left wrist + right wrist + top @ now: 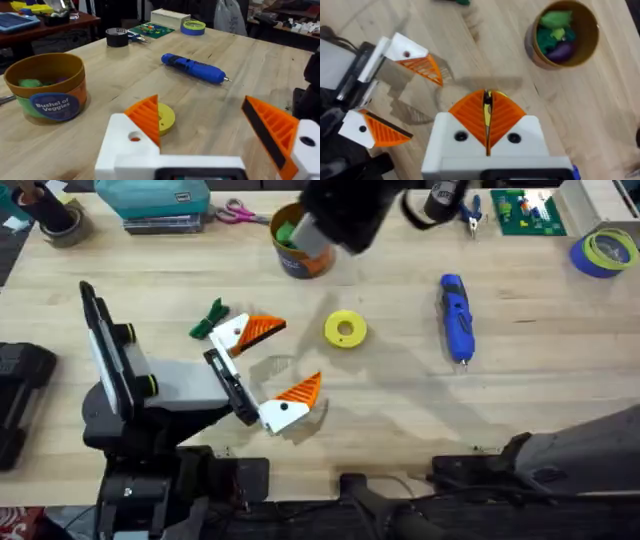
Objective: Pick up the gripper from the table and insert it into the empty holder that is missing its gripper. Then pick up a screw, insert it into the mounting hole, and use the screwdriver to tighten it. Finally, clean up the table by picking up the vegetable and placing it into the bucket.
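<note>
Orange-brown plastic forms the bucket (47,87), whose dark blue label is read in the left wrist view as "Bushel of Veggies"; green and purple toy pieces are seen inside it (559,32). No other writing can be made out. The left hand (262,372) is spread wide above the wooden surface (400,400), its two white mounts each fitted with an orange ribbed pad (145,117), and nothing is held between them. The right hand (487,122) is closed, its two orange pads closed on a small dark screw; a thin yellow edge is seen just beyond their tips, probably the yellow disc (345,328), though whether it is touched cannot be told. In the overhead view that arm is seen large and blurred over the bucket's far side. The vegetable (209,320) lies on the surface just beside the far pad of the left hand, apart from the bucket. The screwdriver (455,315) lies flat on the surface, well to the right of the disc, its silver tip pointing toward the arms' bases.
</note>
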You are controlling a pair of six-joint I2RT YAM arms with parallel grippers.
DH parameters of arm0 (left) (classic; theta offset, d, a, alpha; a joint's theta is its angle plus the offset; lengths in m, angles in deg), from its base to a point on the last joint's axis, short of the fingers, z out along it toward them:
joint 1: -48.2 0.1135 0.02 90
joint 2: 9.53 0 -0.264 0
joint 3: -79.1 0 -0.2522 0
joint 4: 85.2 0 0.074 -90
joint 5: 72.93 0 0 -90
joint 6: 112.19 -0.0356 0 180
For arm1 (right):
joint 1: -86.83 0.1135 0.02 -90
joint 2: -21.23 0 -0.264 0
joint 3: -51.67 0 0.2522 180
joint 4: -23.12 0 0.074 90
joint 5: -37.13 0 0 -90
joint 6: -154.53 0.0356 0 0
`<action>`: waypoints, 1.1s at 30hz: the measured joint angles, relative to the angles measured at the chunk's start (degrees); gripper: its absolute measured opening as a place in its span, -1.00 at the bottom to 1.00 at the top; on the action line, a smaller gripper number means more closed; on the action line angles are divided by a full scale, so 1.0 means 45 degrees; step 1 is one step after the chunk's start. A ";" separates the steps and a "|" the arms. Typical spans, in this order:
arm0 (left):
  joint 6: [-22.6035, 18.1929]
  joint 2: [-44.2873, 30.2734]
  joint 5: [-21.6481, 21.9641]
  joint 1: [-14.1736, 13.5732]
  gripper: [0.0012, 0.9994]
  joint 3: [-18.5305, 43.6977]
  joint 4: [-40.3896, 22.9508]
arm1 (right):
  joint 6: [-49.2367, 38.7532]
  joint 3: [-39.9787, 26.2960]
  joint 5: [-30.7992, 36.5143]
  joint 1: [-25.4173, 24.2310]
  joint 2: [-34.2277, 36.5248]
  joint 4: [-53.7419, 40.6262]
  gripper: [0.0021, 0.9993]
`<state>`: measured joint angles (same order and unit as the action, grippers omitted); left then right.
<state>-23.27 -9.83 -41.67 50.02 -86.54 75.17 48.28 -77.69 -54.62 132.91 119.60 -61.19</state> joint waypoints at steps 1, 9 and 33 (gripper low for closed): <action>0.0001 -0.0005 0.0000 0.0000 0.97 0.0000 0.0000 | -0.0143 -0.0113 -0.0060 0.0134 0.0112 0.0002 -0.99; 0.0002 0.0000 0.0000 0.0000 0.97 0.0000 0.0000 | -0.1416 -0.0244 -0.1549 0.1187 0.0324 -0.0046 -0.99; 0.0000 -0.0001 0.0000 0.0000 0.97 0.0000 0.0000 | -0.2327 -0.0338 -0.2116 0.2177 0.1747 0.0208 -0.99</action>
<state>-23.27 -9.83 -41.67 50.02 -86.54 75.17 37.81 -79.21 -64.14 142.71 127.47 -60.25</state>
